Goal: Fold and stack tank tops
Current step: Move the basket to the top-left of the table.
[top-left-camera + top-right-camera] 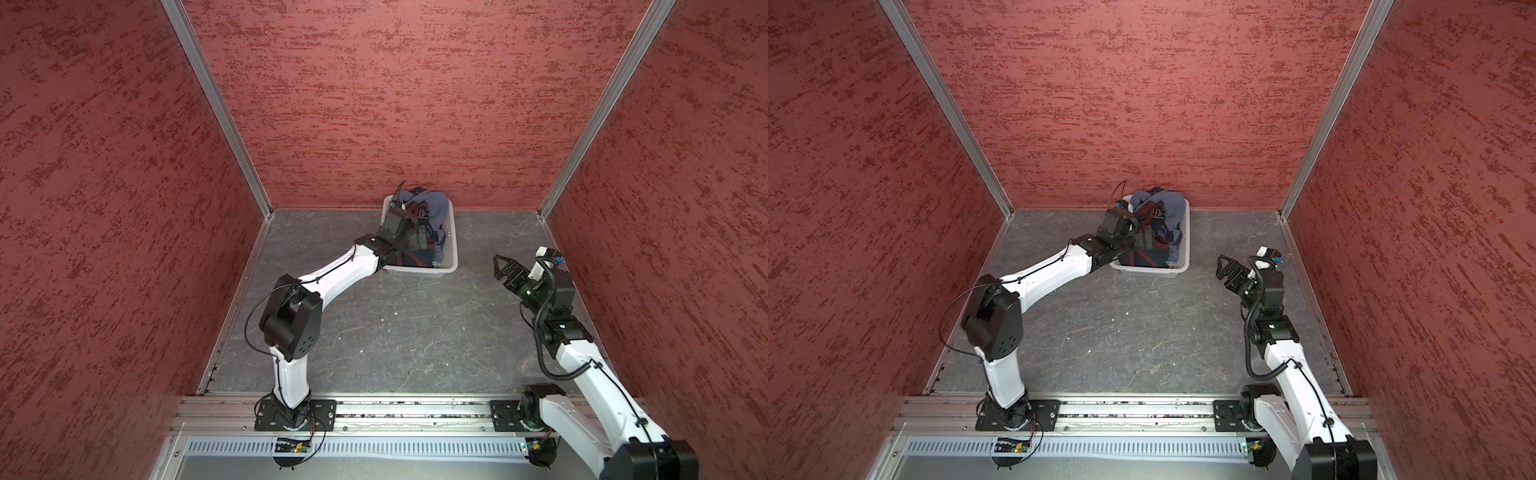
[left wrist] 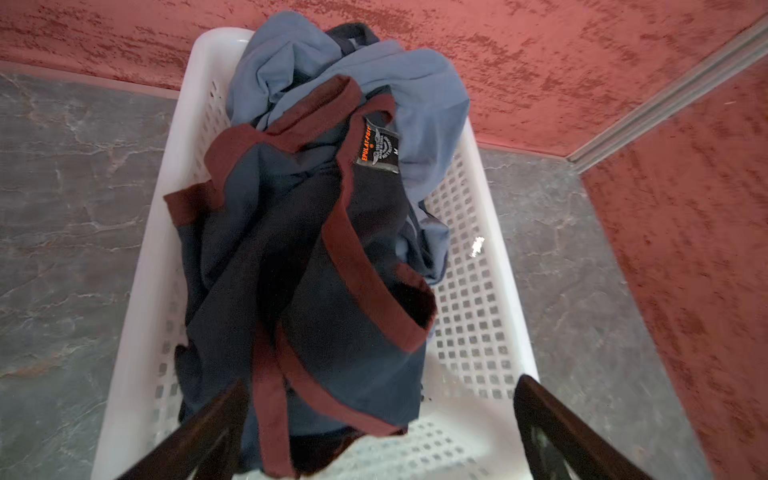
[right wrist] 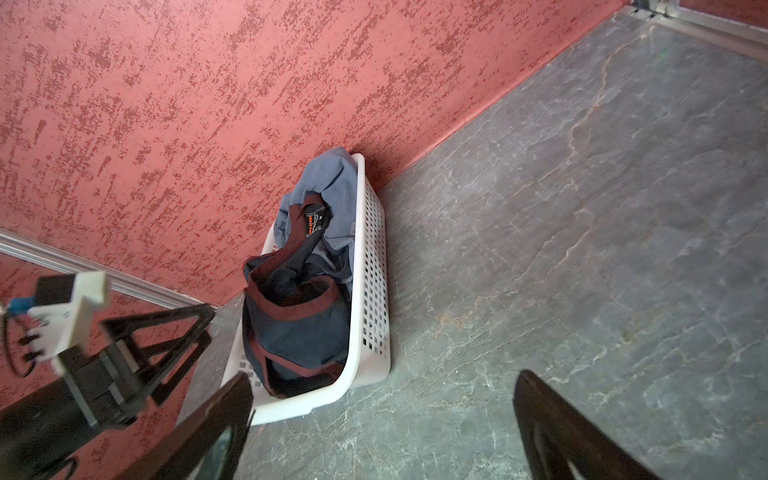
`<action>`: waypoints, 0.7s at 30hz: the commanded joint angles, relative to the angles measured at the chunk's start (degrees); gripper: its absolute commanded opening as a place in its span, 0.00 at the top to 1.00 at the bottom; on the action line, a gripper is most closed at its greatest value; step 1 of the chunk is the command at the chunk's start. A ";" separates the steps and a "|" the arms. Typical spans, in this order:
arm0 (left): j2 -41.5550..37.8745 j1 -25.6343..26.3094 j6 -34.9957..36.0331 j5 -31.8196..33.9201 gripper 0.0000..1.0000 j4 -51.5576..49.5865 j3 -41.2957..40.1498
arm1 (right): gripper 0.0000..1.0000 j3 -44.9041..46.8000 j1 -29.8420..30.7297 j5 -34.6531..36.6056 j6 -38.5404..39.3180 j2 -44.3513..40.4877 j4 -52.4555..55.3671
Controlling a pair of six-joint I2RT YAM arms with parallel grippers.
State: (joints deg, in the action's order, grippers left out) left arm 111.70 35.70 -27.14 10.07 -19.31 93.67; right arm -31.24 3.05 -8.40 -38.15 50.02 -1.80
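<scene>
Navy tank top [image 2: 311,270], maroon-trimmed with its neck label showing, lies crumpled partly over the slate blue-grey tank top [image 2: 415,83]. Both fill the white perforated basket [image 2: 469,316], which stands at the back of the bench [image 1: 395,324] against the red wall [image 1: 415,124]. The left gripper [image 2: 380,388] hangs over the basket's near end, jaws spread wide, grasping nothing. The right gripper [image 1: 498,268], likewise released, hovers over bare bench beside the basket.

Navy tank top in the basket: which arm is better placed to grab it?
Left. The left fingers are open directly over the navy tank top in the basket; the right fingers are off beside the basket.
</scene>
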 commanded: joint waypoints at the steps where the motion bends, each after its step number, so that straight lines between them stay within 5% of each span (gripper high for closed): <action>1: 6.85 -0.20 0.59 6.84 0.00 -11.32 7.80 | 0.01 -0.94 0.55 0.05 -1.72 -1.23 1.35; 6: 18.00 -0.59 2.41 8.14 0.07 -17.49 20.06 | 0.01 -0.40 0.70 0.32 -1.78 -0.67 1.55; 11: 26.11 -2.47 3.36 7.17 0.40 -24.74 29.95 | 0.01 0.22 0.82 0.79 -2.19 0.04 1.18; 16: 25.87 -6.32 4.25 7.34 0.72 -25.68 27.41 | 0.01 0.55 0.75 1.74 -2.26 0.99 1.20; 21: 20.30 -12.00 4.90 7.36 0.84 -22.85 16.61 | 0.01 0.49 0.81 2.16 -2.38 2.44 1.19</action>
State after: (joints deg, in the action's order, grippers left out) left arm 135.06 28.03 -23.00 15.42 -39.55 115.33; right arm -31.24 3.36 -8.08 -39.48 51.94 -0.71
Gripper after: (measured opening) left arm 0.175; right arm 0.989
